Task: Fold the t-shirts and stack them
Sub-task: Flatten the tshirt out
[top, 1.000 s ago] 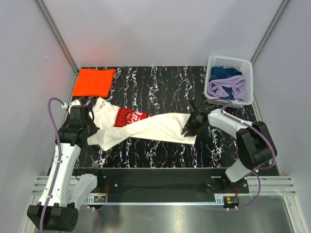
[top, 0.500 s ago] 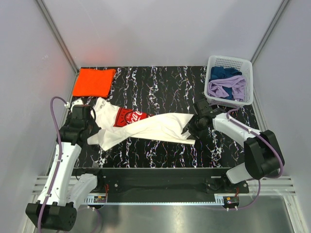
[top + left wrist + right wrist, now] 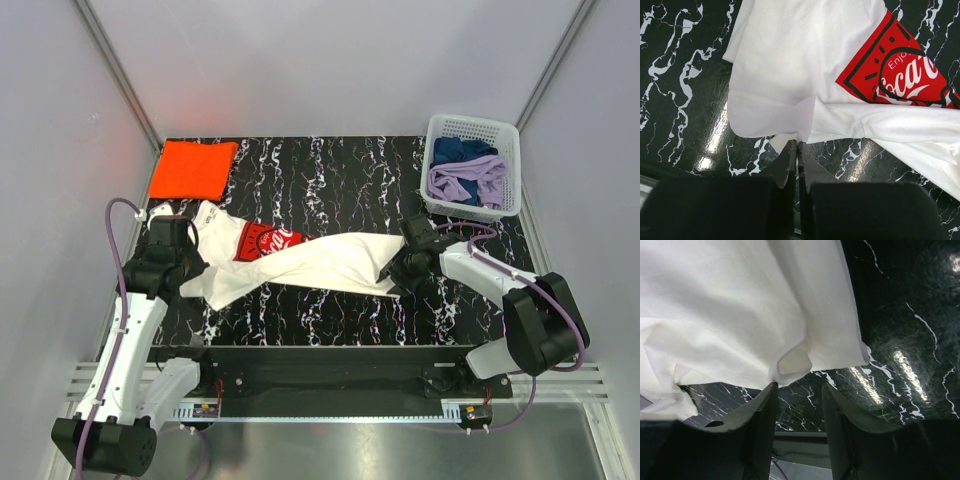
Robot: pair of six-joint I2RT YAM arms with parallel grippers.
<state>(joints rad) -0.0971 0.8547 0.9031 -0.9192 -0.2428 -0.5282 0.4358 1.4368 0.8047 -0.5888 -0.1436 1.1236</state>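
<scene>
The right gripper (image 3: 798,386) is closing — its jaws now stand half apart, the white shirt (image 3: 310,262) lying loose just past them. The left gripper (image 3: 798,145) stays pinched on the opposite corner. The orange shirt (image 3: 193,168) lies folded far-left.

Two t-shirts from where I stand: one white cloth t-shirt with a red printed graphic (image 3: 300,262) and one bright orange cloth t-shirt (image 3: 193,168). One white plastic lattice basket (image 3: 512,170), and in it two bundles of cloth that I can make out — one dark blue garment (image 3: 460,148), one lilac garment (image 3: 465,180). One black table top with white marbling (image 3: 330,180). Two white-and-black robot arms — one left arm (image 3: 130,330), one right arm (image 3: 490,275).
</scene>
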